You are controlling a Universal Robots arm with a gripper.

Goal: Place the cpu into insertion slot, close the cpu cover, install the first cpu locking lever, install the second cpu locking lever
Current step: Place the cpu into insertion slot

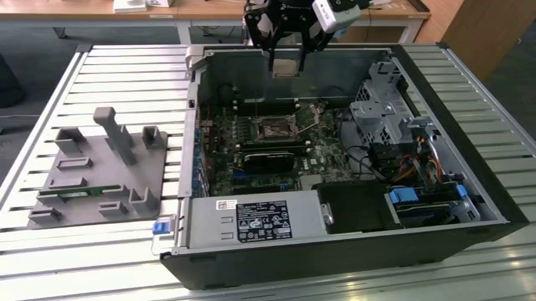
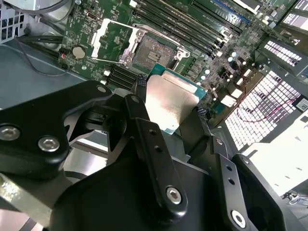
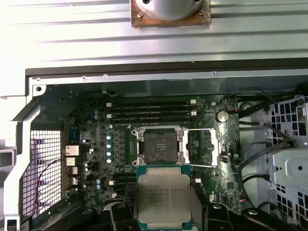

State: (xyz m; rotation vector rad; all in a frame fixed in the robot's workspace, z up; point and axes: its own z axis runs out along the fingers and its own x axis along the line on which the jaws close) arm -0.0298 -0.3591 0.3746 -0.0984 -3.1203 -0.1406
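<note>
My gripper (image 1: 287, 65) hangs over the far wall of the open computer case (image 1: 469, 188), shut on the cpu (image 1: 287, 69), a flat silver-tan square chip. In both wrist views the cpu (image 2: 168, 103) (image 3: 163, 199) sits between the two black fingers, held by its edges. The insertion slot (image 1: 273, 130) (image 3: 158, 146) (image 2: 153, 51) is a dark square socket on the motherboard, bare and uncovered, below and ahead of the chip. The cpu cover (image 3: 215, 144) (image 2: 99, 41) is swung open to one side of the socket.
A black heatsink block (image 1: 268, 160) lies just in front of the socket, with a power supply (image 1: 251, 219) at the case's near side. A metal drive cage (image 1: 385, 113) and cables fill the exterior view's right. A grey fixture (image 1: 100, 169) stands on the slatted table (image 1: 125, 63).
</note>
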